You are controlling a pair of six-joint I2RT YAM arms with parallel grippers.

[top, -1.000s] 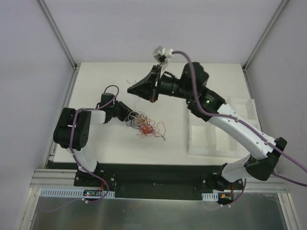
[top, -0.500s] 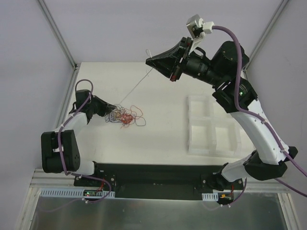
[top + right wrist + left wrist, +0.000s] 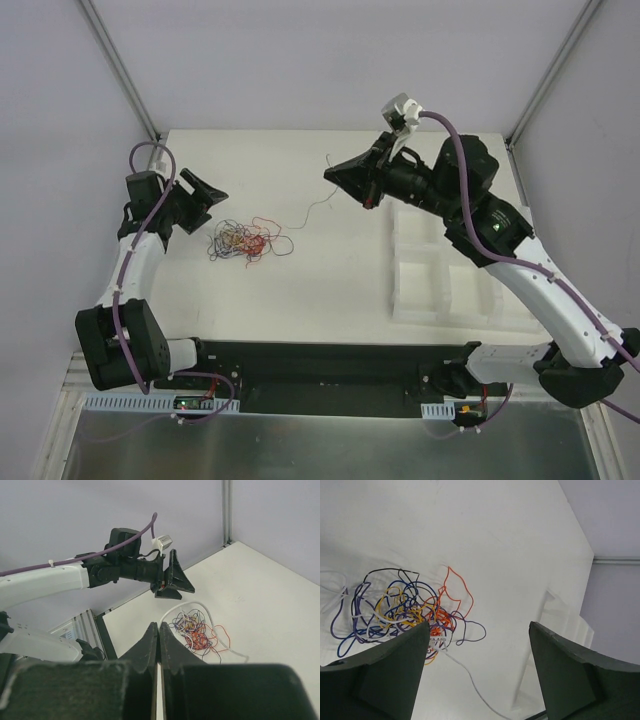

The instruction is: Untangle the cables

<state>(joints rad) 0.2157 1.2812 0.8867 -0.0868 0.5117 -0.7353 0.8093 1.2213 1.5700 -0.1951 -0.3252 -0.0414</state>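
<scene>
**A:** White desk [image 3: 350, 290], pale walls all round. Where are the cables [image 3: 240, 240]?

**B:** In one tangle, left of centre on the desk. The left tool [image 3: 477, 630] hovers near it, spread wide and holding nothing. I'd guess it's placed to pin the tangle.

**A:** And the other?

**B:** The right tool [image 3: 332, 173] is closed tight and raised. It seems to pinch one pale strand [image 3: 310, 205], which hangs slack, already free of the tangle. Two tools, one tangle, one strand out.
</scene>
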